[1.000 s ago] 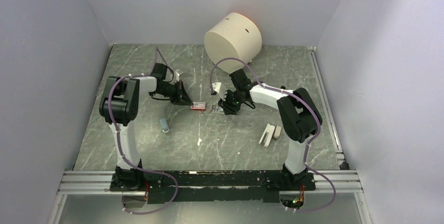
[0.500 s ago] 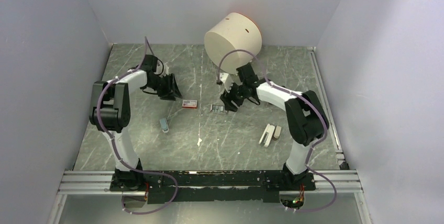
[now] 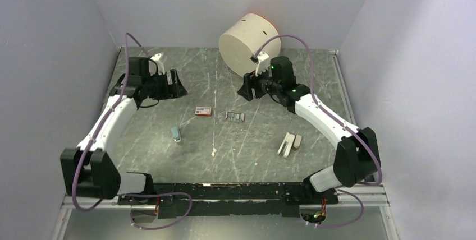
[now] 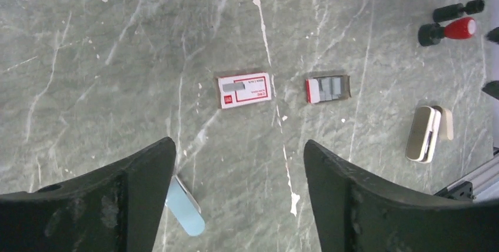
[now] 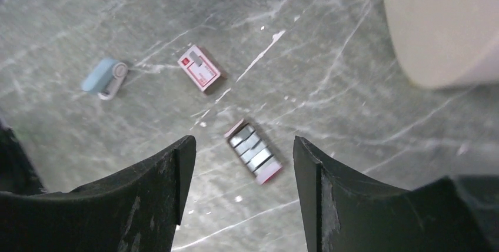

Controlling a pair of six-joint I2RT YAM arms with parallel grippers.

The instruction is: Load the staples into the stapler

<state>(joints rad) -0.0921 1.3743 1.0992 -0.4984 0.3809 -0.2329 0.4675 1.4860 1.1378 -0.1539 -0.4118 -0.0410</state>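
Note:
Several grey strips of staples (image 3: 234, 116) (image 4: 329, 89) (image 5: 253, 152) lie side by side in a small open red-edged tray at mid-table. The white and beige stapler (image 3: 288, 143) (image 4: 428, 133) lies to the right of them, its two halves spread apart. My left gripper (image 3: 177, 87) (image 4: 238, 143) hovers open and empty at the back left, well away from the tray. High at the back centre, my right gripper (image 3: 246, 90) (image 5: 242, 140) is also open and empty, and the staples show far below between its fingers.
A red-and-white cardboard box (image 3: 203, 111) (image 4: 245, 90) (image 5: 200, 68) lies just left of the tray. A small blue and white object (image 3: 176, 134) (image 5: 106, 78) sits nearer the left arm. A big beige cylinder (image 3: 250, 41) (image 5: 447, 22) stands at the back, close behind the right gripper.
Both grippers opened and drew back and up from the table's middle. The left let go of the box and the right let go of the tray, and both things now lie free.

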